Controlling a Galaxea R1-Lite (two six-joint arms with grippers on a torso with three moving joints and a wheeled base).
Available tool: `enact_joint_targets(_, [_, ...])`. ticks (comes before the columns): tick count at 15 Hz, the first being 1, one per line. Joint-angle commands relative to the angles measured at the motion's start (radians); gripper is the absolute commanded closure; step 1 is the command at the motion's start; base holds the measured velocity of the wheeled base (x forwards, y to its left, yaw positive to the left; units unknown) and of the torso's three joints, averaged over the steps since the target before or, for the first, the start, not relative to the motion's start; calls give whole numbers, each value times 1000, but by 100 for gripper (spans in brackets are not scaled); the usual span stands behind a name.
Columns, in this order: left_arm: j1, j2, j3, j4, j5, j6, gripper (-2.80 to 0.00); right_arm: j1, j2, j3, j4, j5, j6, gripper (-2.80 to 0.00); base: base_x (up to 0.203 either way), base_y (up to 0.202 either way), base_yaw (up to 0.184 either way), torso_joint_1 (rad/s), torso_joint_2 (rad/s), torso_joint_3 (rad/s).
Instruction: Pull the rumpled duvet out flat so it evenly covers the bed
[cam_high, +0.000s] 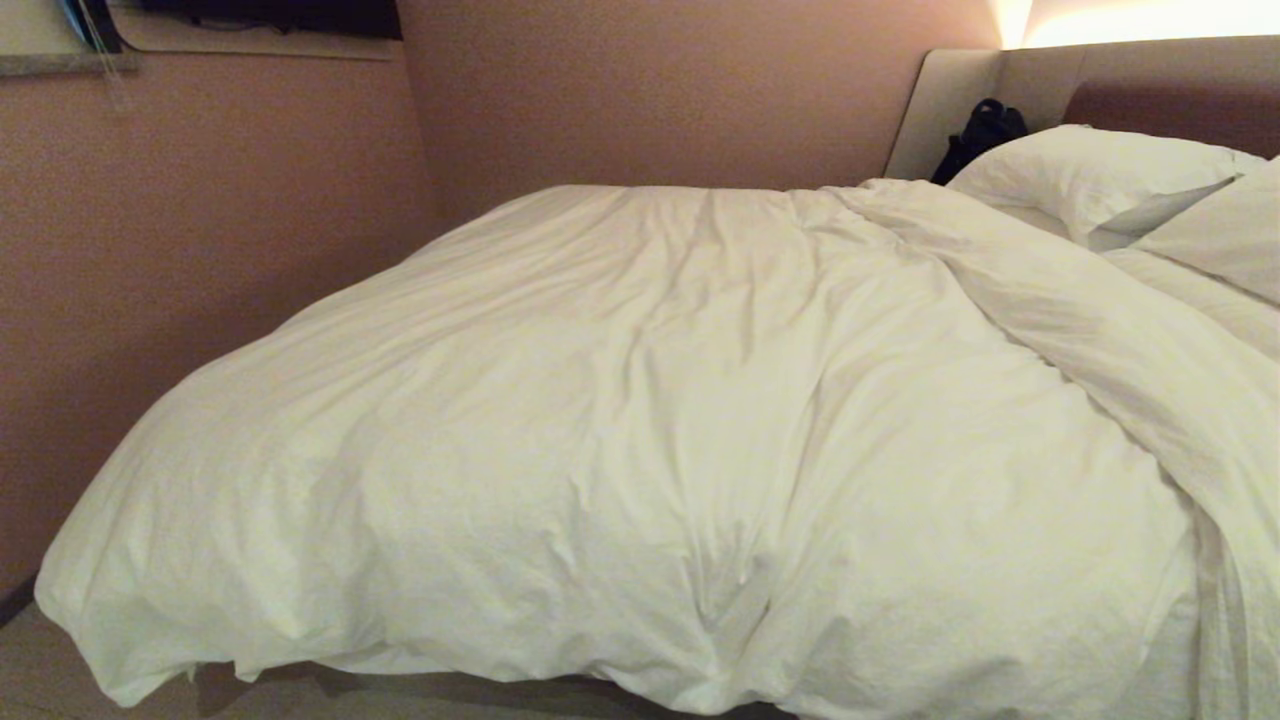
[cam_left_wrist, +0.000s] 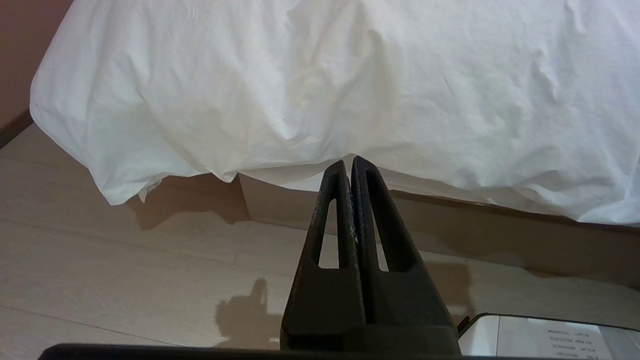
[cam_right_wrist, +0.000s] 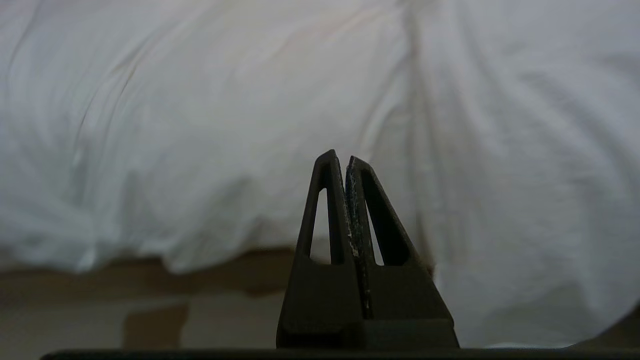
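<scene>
One duvet (cam_high: 640, 430), one bed (cam_left_wrist: 350, 207), two pillows (cam_high: 1090, 175), one black bag (cam_high: 980, 135), two tools (cam_left_wrist: 349, 162)

White duvet (cam_high: 640, 440) spread over most of the bed (cam_high: 945, 125), creased & puffy, near edge hanging over the side w/ a strip of shadow under it. Left corner sags low toward the floor (cam_high: 40, 680). On the right the duvet is bunched into a thick diagonal ridge running from near the headboard down to the right edge. Beyond the ridge: two white pillows (cam_high: 1090, 175) against the padded beige-and-brown headboard. Small black object (cam_high: 985, 130) beside the pillows, type unclear. Pinkish wall (cam_high: 200, 220) left & behind. Neither arm in view.
</scene>
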Motion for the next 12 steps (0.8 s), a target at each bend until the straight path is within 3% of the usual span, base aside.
enact_joint_targets(1, [0,0,0,1,1,0,0,0,0,15,4,53,0,0,0,0,0,0,0,0])
enact_joint_targets(12, [0,0,0,1,1,0,0,0,0,116,-79,59,-56,0,0,0,0,0,0,0])
